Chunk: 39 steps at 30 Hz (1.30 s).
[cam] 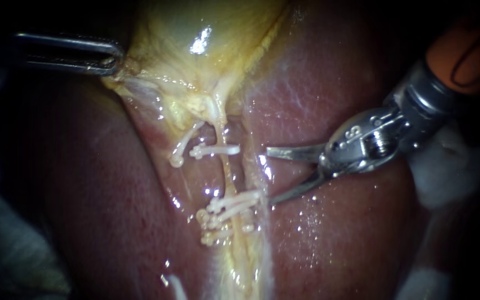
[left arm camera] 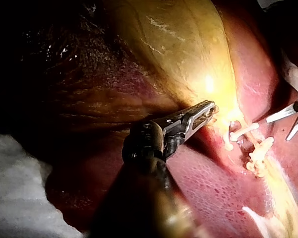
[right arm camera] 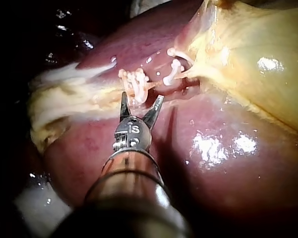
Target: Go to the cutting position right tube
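Note:
The yellow gallbladder (cam: pixel 206 33) lies over the red liver (cam: pixel 340 233). Below it the right tube (cam: pixel 227 176) runs between one white clip (cam: pixel 216 150) and a cluster of clips (cam: pixel 226 211). Another clip (cam: pixel 181 149) sits on the left tube. My right instrument (cam: pixel 270 175) has its thin blades open just right of the tube's bare stretch, not touching it. In the right wrist view its blades (right arm camera: pixel 142 99) gape just short of the clips (right arm camera: pixel 135 81). My left instrument (cam: pixel 109 58) is shut on the gallbladder's edge, and its jaws (left arm camera: pixel 204 111) pinch the yellow tissue.
White gauze (cam: pixel 445 166) lies behind my right instrument's shaft, and more pale gauze (cam: pixel 6 250) at the lower left. A pointed flap of white tissue (cam: pixel 174 286) lies on the liver below the tubes. The liver surface is wet and glistening.

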{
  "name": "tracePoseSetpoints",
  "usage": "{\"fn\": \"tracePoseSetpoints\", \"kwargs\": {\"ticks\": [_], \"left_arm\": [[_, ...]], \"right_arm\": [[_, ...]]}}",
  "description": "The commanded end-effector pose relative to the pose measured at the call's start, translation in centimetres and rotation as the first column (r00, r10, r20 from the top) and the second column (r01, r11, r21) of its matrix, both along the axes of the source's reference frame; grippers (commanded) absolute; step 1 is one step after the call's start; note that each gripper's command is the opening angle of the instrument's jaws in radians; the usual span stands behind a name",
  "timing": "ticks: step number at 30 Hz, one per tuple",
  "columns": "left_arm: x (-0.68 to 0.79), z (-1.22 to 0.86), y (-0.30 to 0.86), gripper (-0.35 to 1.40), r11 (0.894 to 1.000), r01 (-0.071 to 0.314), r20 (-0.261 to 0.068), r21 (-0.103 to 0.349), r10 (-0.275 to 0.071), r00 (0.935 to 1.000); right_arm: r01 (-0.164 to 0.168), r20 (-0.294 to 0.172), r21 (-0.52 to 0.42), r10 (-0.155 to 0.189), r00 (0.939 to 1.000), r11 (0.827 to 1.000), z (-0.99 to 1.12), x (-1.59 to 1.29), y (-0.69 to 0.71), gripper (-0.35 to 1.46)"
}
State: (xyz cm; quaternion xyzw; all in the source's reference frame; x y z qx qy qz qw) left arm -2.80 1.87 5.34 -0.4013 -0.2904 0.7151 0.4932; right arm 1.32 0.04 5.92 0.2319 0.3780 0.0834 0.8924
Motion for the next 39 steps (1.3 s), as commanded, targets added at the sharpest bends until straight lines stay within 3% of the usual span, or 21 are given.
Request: {"fn": "tracePoseSetpoints", "kwargs": {"ticks": [1,6,12,18,24,34,39], "left_arm": [[0.0,0.0,0.0,-0.35,1.0,0.0,-0.001,0.0,0.0,1.0],[0.0,0.0,0.0,-0.35,1.0,0.0,-0.001,0.0,0.0,1.0],[0.0,0.0,0.0,-0.35,1.0,0.001,-0.001,0.0,-0.001,1.0],[0.0,-0.01,-0.01,-0.35,1.0,0.001,-0.001,0.0,-0.001,1.0],[0.0,-0.01,-0.01,-0.35,1.0,0.001,-0.001,0.0,-0.001,1.0],[0.0,-0.01,-0.01,-0.35,1.0,0.001,-0.001,0.0,-0.001,1.0],[-0.01,-0.01,-0.01,-0.35,1.0,0.002,-0.001,0.0,-0.002,1.0]], "right_arm": [[-0.003,-0.016,0.036,0.003,0.9999,0.999,0.08,0.0,-0.01,1.45],[-0.022,-0.021,0.117,0.025,0.9995,0.993,0.37,0.08,-0.04,1.45],[-0.054,-0.053,0.229,0.068,0.9962,0.972,0.75,0.22,-0.01,1.43],[-0.03,-0.081,0.298,0.057,0.9951,0.954,1.06,0.36,-0.08,1.43],[-0.009,-0.124,0.343,0.055,0.9908,0.939,1.13,0.5,-0.13,1.43],[-0.001,-0.208,0.39,0.089,0.9741,0.921,1.09,0.84,-0.15,1.4],[0.02,-0.228,0.403,0.079,0.9704,0.915,1.07,0.95,-0.17,1.38]]}}
